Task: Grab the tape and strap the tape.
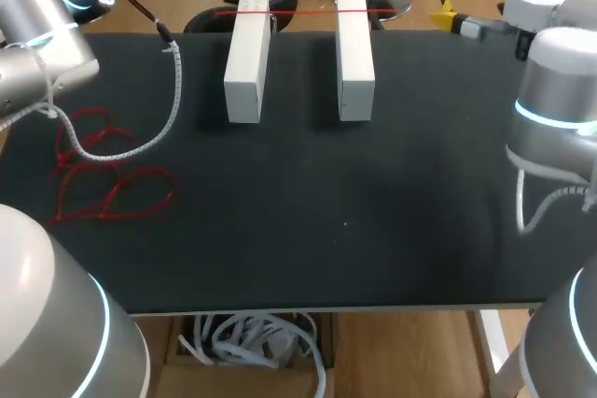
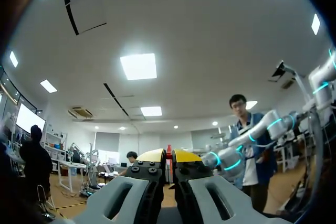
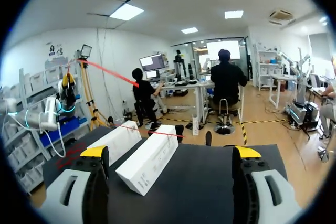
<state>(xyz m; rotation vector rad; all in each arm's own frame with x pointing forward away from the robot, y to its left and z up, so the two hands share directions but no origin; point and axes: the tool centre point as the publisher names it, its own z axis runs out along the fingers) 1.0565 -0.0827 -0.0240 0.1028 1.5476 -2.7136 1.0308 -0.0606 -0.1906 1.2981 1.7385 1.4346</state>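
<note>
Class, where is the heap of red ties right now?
In the head view the red ties lie on the table's left side, left of the two white boxes.

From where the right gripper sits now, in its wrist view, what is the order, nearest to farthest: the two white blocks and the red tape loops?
1. The nearer white block, just ahead of the right gripper.
2. The second white block, beside the first, farther out.
3. The red tape loops, at the far side, past both blocks.

A black mat (image 1: pixel 373 230) covers the table (image 1: pixel 448 308). Wood-toned floor (image 1: pixel 410 351) shows past its near edge. Rectangular light panels (image 2: pixel 138 66) glow in a white ceiling (image 2: pixel 210 40), and the walls (image 3: pixel 118 45) are white.
</note>
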